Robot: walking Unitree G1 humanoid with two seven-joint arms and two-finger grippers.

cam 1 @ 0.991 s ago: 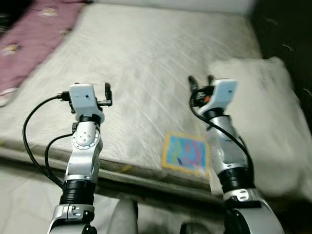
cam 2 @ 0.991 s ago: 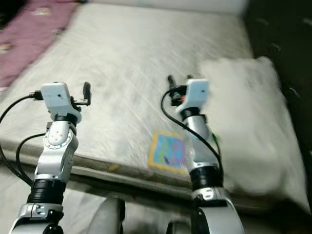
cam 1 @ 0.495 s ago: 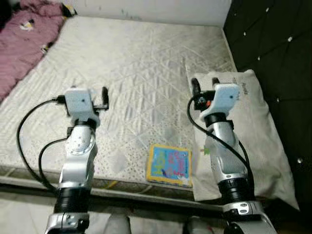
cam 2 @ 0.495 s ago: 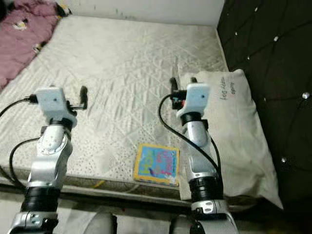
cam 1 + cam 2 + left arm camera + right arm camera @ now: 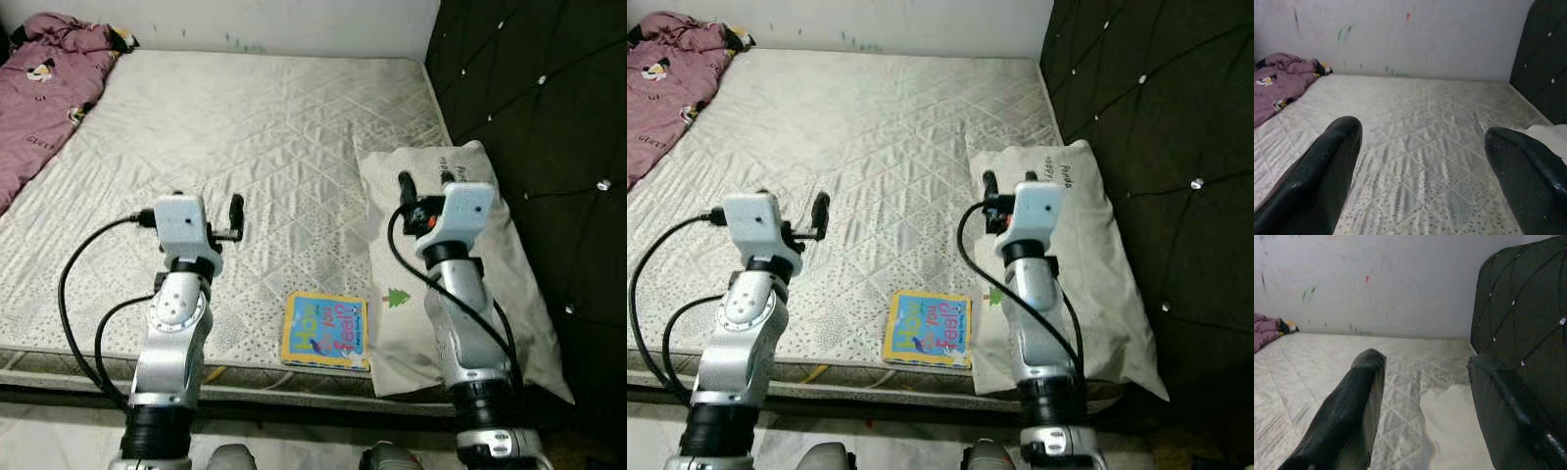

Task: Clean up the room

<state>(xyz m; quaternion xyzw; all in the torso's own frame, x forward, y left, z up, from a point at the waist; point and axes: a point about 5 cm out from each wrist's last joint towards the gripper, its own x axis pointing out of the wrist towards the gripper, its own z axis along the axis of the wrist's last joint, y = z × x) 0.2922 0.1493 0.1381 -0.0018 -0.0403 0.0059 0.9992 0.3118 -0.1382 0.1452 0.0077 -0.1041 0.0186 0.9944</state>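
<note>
Both grippers, left (image 5: 1420, 161) & right (image 5: 1422, 396), spread apart, empty, above mattress (image 5: 274, 127). Risk: picture book (image 5: 326, 330) at mattress edge could slide off if nudged.

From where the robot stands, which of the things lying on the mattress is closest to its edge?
The colourful picture book: it lies flat right at the near edge of the mattress, beside the white pillow. The purple blanket sits far off in the back left corner.

Bare mattress (image 5: 265, 137) lies open ahead (pillow (image 5: 460, 294) crowds the right, book (image 5: 327, 330) near the edge).
</note>
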